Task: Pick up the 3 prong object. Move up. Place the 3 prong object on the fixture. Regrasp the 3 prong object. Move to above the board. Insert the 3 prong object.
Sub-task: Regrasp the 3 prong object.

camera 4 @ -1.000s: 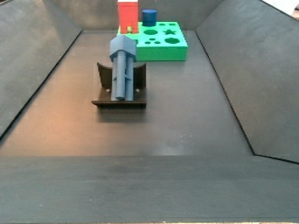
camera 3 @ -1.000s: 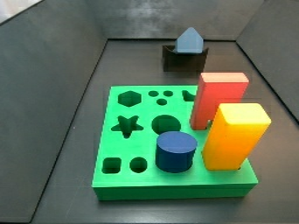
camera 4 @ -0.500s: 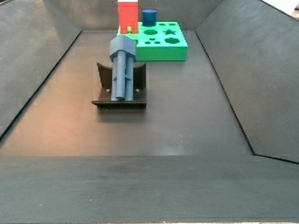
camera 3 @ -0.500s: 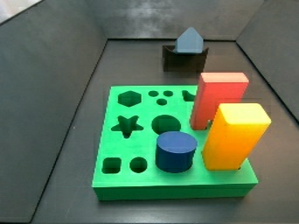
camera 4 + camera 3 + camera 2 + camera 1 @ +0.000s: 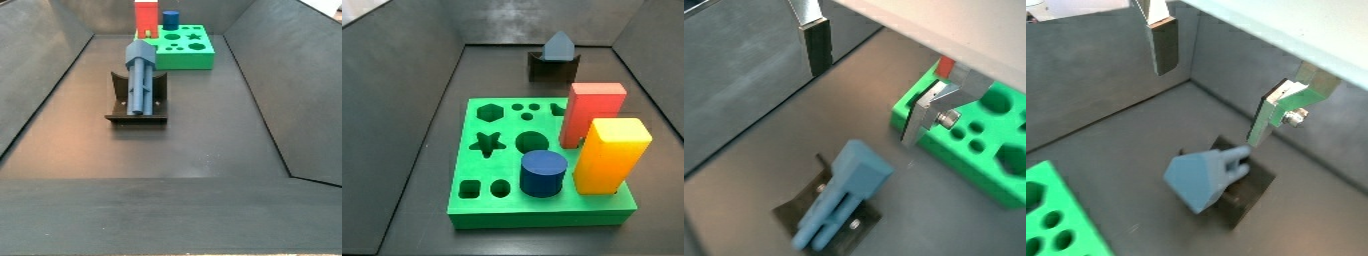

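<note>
- The 3 prong object point(image 5: 140, 72) lies on the fixture point(image 5: 135, 112), its peaked end point(image 5: 559, 43) rising above the dark block.
- The gripper point(image 5: 1213, 75) hangs above the fixture, its 2 fingers point(image 5: 815, 45) spread wide with nothing between them.
- The board point(image 5: 492, 165) sits on the floor well apart from the fixture.
- In the board stand 3 pieces: a red block point(image 5: 591, 112), a yellow block point(image 5: 608, 154) and a dark blue cylinder point(image 5: 544, 173).

The 3 prong object point(image 5: 559, 44) is sitting on the fixture point(image 5: 552, 69) behind the board point(image 5: 496, 170); the gripper is not showing here.
</note>
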